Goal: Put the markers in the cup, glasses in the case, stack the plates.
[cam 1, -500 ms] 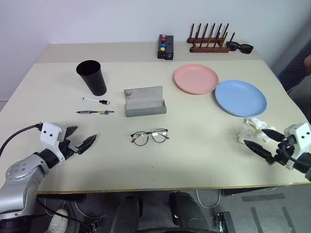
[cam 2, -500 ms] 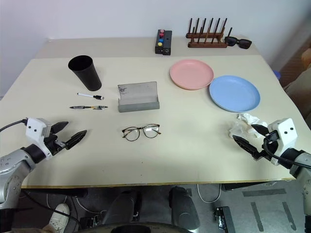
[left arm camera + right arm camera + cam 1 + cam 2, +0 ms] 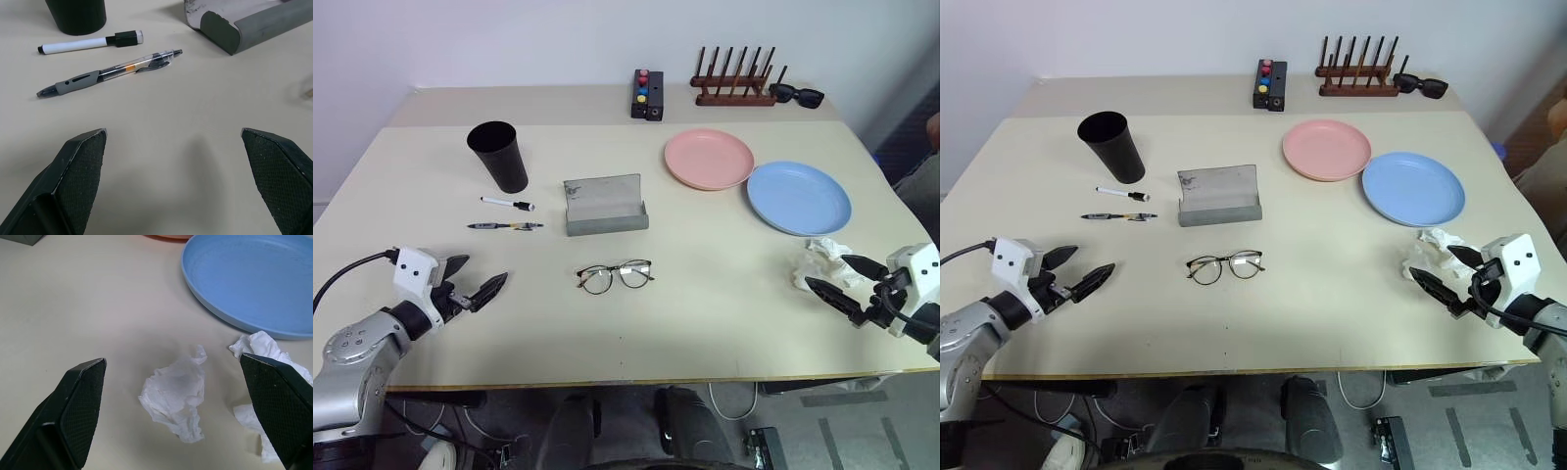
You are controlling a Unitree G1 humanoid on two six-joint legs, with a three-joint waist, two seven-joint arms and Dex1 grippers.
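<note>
On the beige table stand a tall black cup (image 3: 498,155), a white marker with a black cap (image 3: 507,204) and a dark marker with yellow marks (image 3: 505,226) just in front of it. The grey case (image 3: 605,205) lies open mid-table, the wire-framed glasses (image 3: 614,276) in front of it. The pink plate (image 3: 708,158) and the blue plate (image 3: 799,198) lie side by side at the right. My left gripper (image 3: 475,279) hovers open at the near left, short of the markers (image 3: 110,74). My right gripper (image 3: 847,282) is open at the near right, beside crumpled tissue.
Crumpled white tissue (image 3: 176,394) lies between the blue plate (image 3: 249,279) and my right gripper. At the back stand a wooden peg rack (image 3: 734,83), black sunglasses (image 3: 796,95) and a small black box with coloured buttons (image 3: 646,94). The table's front edge runs well below both grippers.
My right gripper has barely moved beside the tissue. The left gripper and all objects stay where they were.
</note>
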